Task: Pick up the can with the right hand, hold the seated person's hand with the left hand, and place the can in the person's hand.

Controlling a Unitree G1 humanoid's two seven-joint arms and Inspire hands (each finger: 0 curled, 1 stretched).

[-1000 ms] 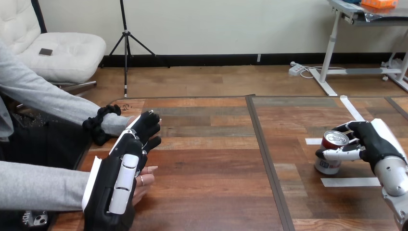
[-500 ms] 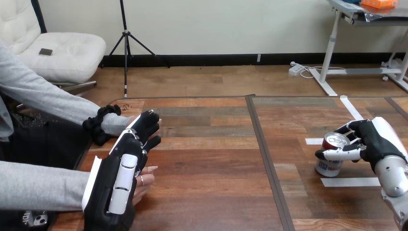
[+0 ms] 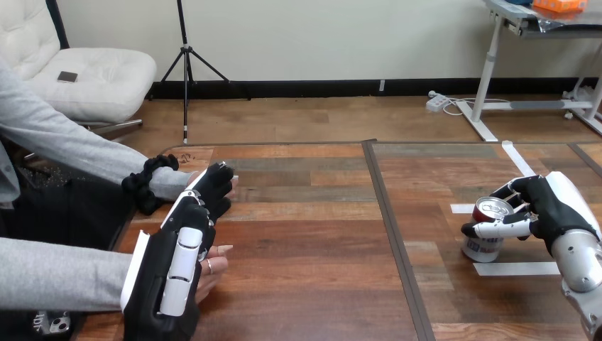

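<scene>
One upright can [image 3: 485,236] is at lower right, my right hand [image 3: 550,207] clamped around it; the person's hand [image 3: 215,267] lies far left, under my left hand [image 3: 174,273], whose grip I cannot tell.

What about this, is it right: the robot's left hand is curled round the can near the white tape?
No, wrong hand. The head view shows the robot's right hand curled round the can near the white tape.

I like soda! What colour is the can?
The can is red on top, white below; head view.
</scene>
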